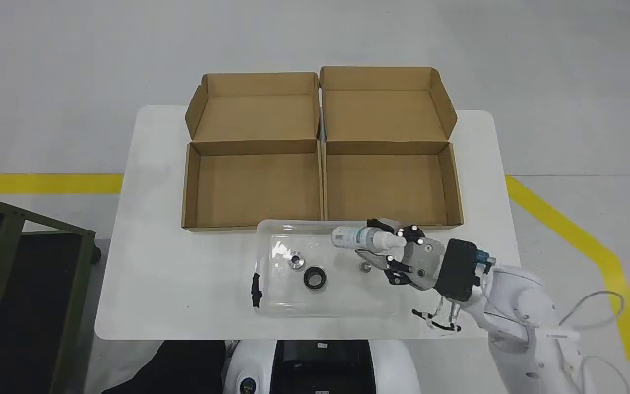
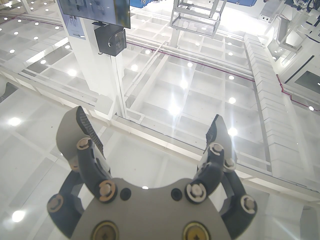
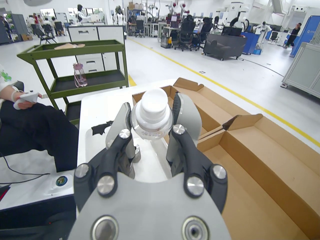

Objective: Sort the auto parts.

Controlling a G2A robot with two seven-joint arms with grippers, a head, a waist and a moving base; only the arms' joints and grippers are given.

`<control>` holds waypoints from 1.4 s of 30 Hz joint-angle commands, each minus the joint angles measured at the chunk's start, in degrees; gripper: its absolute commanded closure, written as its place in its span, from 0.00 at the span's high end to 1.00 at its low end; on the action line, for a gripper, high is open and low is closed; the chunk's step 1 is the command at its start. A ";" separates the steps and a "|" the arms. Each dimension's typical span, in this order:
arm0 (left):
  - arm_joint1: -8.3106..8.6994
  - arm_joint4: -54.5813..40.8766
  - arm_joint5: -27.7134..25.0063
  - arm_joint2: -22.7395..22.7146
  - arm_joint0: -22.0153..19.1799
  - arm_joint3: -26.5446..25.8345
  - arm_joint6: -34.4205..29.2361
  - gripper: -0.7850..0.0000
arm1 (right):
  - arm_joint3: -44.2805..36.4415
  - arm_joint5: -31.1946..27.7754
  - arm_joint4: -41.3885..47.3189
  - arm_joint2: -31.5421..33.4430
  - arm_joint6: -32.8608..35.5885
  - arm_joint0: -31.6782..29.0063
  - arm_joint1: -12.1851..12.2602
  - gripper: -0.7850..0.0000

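The white bench (image 1: 157, 246) carries two open cardboard boxes set side by side toward its far edge. The left box (image 1: 251, 187) and the right box (image 1: 392, 187) touch along one shared wall. Their lids stand open at the back, close to the far edge. A broad strip of bare bench lies left of the boxes, and a narrower strip lies right of them.

A clear tray (image 1: 345, 295) lies just in front of the boxes' near walls. Its front rim is close to the bench's near edge, and there is bare bench on its left.

The right tool (image 1: 372, 243) comes in from the near right corner and hangs over the tray's far right part, near the right box's front wall. Its fingers (image 3: 186, 116) are clamped on the neck of a clear bottle (image 3: 152, 118) with a white cap, which lies level and points left.

The left tool (image 2: 148, 113) points up at the ceiling, spread wide and holding nothing.

A black ring (image 1: 316, 279) and a small metal part (image 1: 294, 262) rest near each other on the tray floor, left of the bottle.
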 commanded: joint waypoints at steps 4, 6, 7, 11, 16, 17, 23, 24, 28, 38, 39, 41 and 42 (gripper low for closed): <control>0.00 0.00 0.00 0.00 0.00 0.00 0.00 1.00 | -0.21 -0.56 6.08 -0.65 0.75 1.77 0.11 0.00; 0.00 0.00 0.00 0.00 0.00 0.00 0.00 1.00 | -0.72 0.19 6.62 -1.12 1.63 2.35 0.12 0.00; 0.00 0.00 0.00 0.00 0.00 0.00 0.00 1.00 | -0.92 0.38 6.93 -1.52 1.68 2.51 0.10 0.00; 0.00 0.00 0.00 0.00 0.00 0.00 0.00 1.00 | -1.18 1.51 7.86 -2.48 0.68 2.99 0.01 0.00; 0.00 0.00 0.00 0.00 0.00 0.00 0.00 1.00 | -2.44 2.06 8.74 -2.75 -1.69 3.11 -0.06 0.00; 0.00 0.00 0.00 0.00 0.00 0.00 0.00 1.00 | -2.74 2.18 8.93 -2.74 -2.17 3.07 -0.07 0.00; 0.00 0.00 0.00 0.00 0.00 0.00 0.00 1.00 | -3.22 2.05 12.06 -3.07 -5.39 3.20 -0.19 0.00; 0.00 0.00 0.00 0.00 0.00 0.00 0.00 1.00 | -2.77 1.84 13.37 -3.31 -5.79 3.27 -0.21 0.00; 0.00 0.00 0.00 0.00 0.00 0.00 0.00 1.00 | -1.61 2.09 16.14 -3.32 -5.40 4.43 -0.22 0.00; 0.00 0.00 0.00 0.00 0.00 0.00 0.00 1.00 | -1.15 0.78 17.22 -3.08 -5.06 5.65 -0.19 0.00; 0.00 0.00 0.00 0.00 0.00 0.00 0.00 1.00 | -1.10 1.49 16.25 -2.85 -4.61 5.60 -0.18 0.00; 0.00 0.00 0.00 0.00 0.00 0.00 0.00 1.00 | -0.89 3.50 13.51 -2.48 -3.67 5.47 -0.18 0.00; 0.00 0.00 0.00 0.00 0.00 0.00 0.00 1.00 | -0.69 4.48 12.37 -2.54 -3.41 5.31 -0.21 0.00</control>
